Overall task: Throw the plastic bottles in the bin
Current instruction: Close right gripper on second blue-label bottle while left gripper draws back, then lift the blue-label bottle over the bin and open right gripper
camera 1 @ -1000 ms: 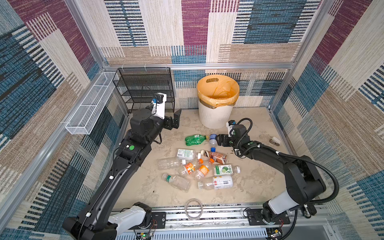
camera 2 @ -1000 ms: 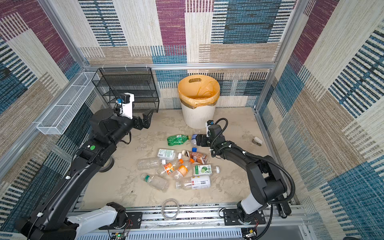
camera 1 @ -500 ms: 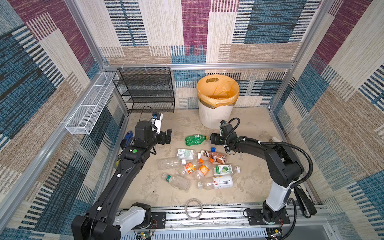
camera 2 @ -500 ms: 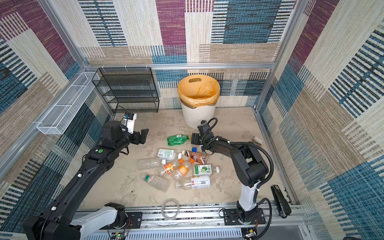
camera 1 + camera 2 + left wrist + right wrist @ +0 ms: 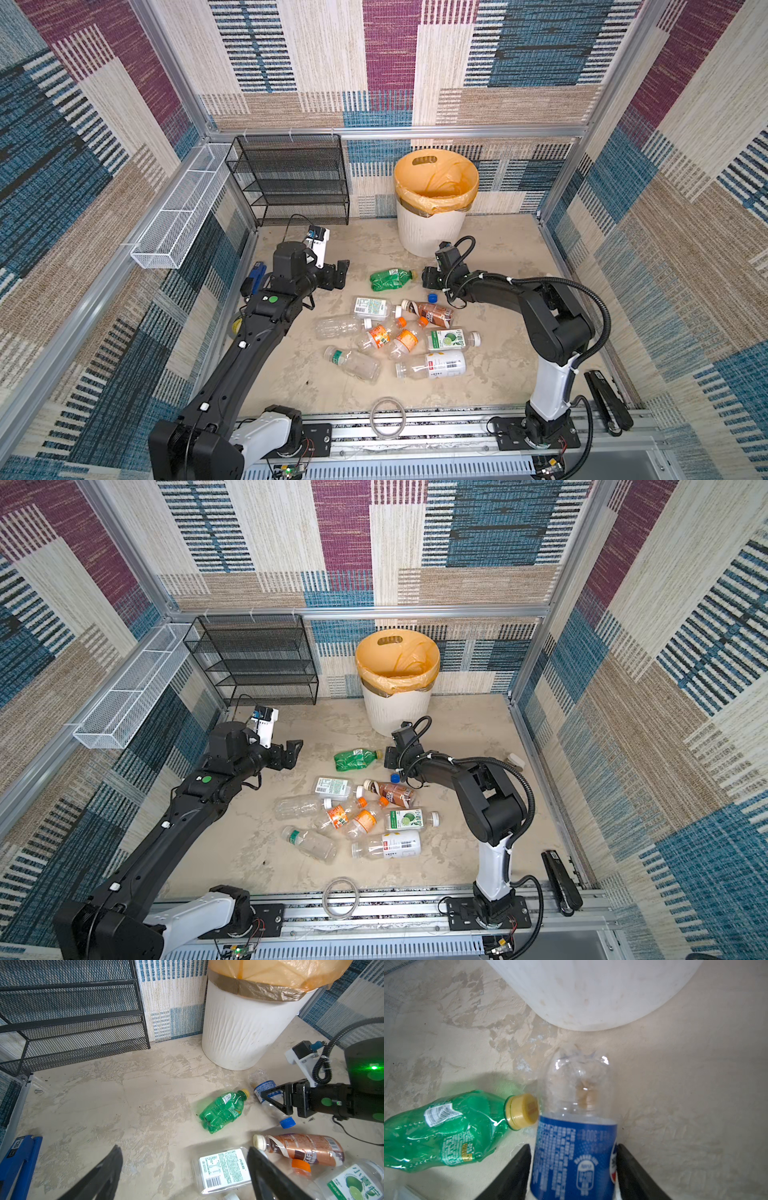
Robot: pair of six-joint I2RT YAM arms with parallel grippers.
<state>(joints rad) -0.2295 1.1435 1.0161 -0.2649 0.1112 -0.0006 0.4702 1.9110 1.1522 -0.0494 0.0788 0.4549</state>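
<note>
eight bottles [image 5: 405, 341] lie heaped at centre to 6 o'clock of the floor [image 5: 357, 245], none handled now. left gripper [image 5: 184, 1148] hangs over the floor toward 10, jaws wide, empty, white-label bottle [image 5: 224, 1167] near it. right gripper [image 5: 573, 1147] is low near 1 o'clock, jaws narrow, pads [image 5: 517, 1172] against both sides of the blue-label bottle [image 5: 266, 1087], which lies on its side just before the bin [image 5: 430, 232]. step looks like the pick. grip sits mid-label, fine; thin clear plastic may flex or slip, so squeeze firm before rising. green bottle [image 5: 390, 279] has its cap touching or almost touching it at its 9, so go straight up, no sideways drag. bin at 12 to 1 stands far taller than the bottle: needs a high lift, clear the rim, release over the mouth. floor is mottled beige, flat, a few dark specks. tape ring [image 5: 371, 417] at 6 by the rail [image 5: 436, 432], black stapler [image 5: 606, 401] at 4, blue stapler [image 5: 255, 276] at 9, basket [image 5: 178, 224] at 10, rack [image 5: 291, 183] at 11. patterned fabric walls [image 5: 390, 62] all round.
</note>
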